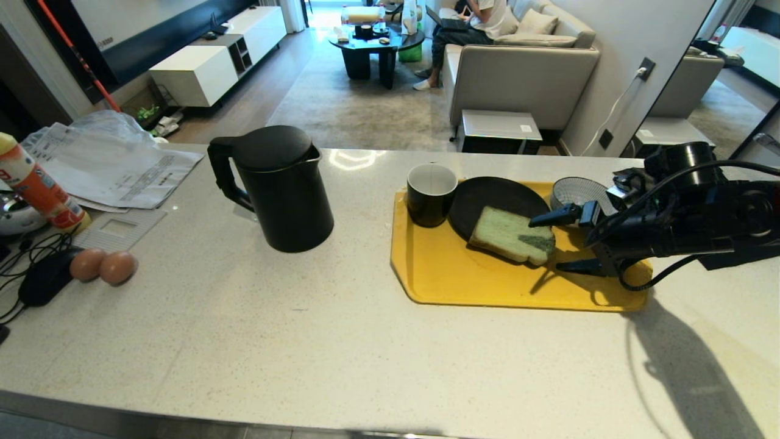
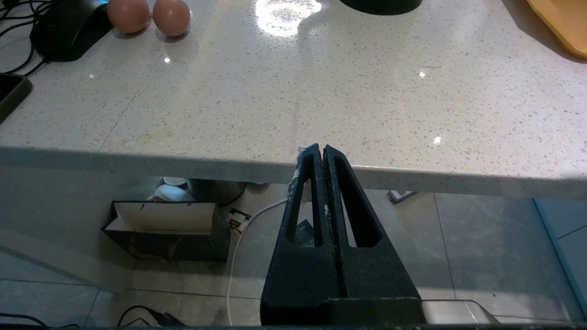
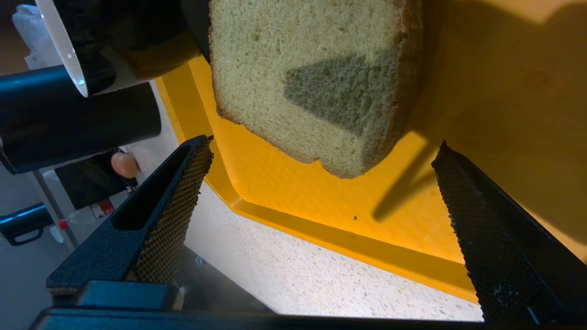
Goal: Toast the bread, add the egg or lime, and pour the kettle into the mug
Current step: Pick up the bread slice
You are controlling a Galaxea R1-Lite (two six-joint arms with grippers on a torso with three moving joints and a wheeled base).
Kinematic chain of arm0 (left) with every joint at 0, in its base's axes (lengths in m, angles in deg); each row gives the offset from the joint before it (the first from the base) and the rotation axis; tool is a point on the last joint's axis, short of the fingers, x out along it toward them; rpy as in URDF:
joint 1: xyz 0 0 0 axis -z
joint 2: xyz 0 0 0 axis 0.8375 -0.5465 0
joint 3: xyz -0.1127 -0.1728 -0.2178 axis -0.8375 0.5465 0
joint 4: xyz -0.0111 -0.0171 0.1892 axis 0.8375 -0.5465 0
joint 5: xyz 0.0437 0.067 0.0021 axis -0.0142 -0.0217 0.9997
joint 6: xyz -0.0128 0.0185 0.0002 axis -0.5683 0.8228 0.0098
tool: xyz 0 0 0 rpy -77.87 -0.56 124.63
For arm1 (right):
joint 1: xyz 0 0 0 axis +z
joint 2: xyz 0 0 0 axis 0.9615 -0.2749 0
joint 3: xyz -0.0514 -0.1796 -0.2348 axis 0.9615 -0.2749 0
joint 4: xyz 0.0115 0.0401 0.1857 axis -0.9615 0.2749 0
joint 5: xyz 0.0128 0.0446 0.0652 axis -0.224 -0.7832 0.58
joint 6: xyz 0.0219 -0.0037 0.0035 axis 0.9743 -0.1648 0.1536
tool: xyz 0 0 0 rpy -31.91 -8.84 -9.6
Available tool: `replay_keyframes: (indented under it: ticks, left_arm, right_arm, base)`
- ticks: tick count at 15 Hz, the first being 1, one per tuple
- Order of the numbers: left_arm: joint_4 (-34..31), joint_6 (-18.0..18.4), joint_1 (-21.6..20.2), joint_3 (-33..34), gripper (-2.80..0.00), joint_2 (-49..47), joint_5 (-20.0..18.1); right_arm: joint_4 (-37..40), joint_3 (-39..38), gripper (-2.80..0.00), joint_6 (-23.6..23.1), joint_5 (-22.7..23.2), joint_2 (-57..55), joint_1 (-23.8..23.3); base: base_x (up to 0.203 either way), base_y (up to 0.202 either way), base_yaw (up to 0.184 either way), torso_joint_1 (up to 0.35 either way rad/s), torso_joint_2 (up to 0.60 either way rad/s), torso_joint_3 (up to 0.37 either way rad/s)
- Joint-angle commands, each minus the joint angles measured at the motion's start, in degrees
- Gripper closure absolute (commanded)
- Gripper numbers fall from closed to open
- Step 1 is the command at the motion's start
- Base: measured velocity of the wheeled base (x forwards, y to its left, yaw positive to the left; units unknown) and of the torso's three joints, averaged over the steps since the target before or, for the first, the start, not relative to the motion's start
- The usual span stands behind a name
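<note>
The bread [image 1: 510,235], a pale green slice with a brown crust, lies half on a black plate [image 1: 496,198] and half on the yellow tray [image 1: 463,280]. My right gripper [image 1: 548,244] hovers low at the slice's right edge, open, its fingers either side of the near corner without touching it. In the right wrist view the bread [image 3: 316,78] sits just beyond the open right gripper [image 3: 324,143]. The black mug [image 1: 431,194] stands at the tray's far left corner. The black kettle [image 1: 277,186] stands left of the tray. The lime is out of view. My left gripper [image 2: 319,149] is shut, parked below the counter's front edge.
A blue-and-white striped bowl [image 1: 576,192] sits at the tray's far right, behind my right arm. Two brown eggs lie by a black mouse [image 1: 42,277] at the counter's left. Papers [image 1: 116,164] and a spray can [image 1: 36,186] lie further back. A person sits on the sofa beyond.
</note>
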Motion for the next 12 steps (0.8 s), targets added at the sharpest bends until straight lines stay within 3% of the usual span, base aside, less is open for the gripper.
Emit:
replay_keyframes:
  ticks: [1, 12]
  left_arm:
    - [0.0, -0.1, 0.0, 1.0, 0.00, 0.1, 0.0]
    - [0.0, -0.1, 0.0, 1.0, 0.00, 0.1, 0.0]
  right_arm:
    - [0.1, 1.0, -2.80, 0.9, 0.2, -1.9, 0.1]
    - [1.0, 2.8, -2.80, 1.3, 0.5, -3.3, 0.8]
  base:
    - [0.000, 0.000, 0.000, 0.000, 0.00, 0.000]
    - [0.000, 0.000, 0.000, 0.000, 0.00, 0.000]
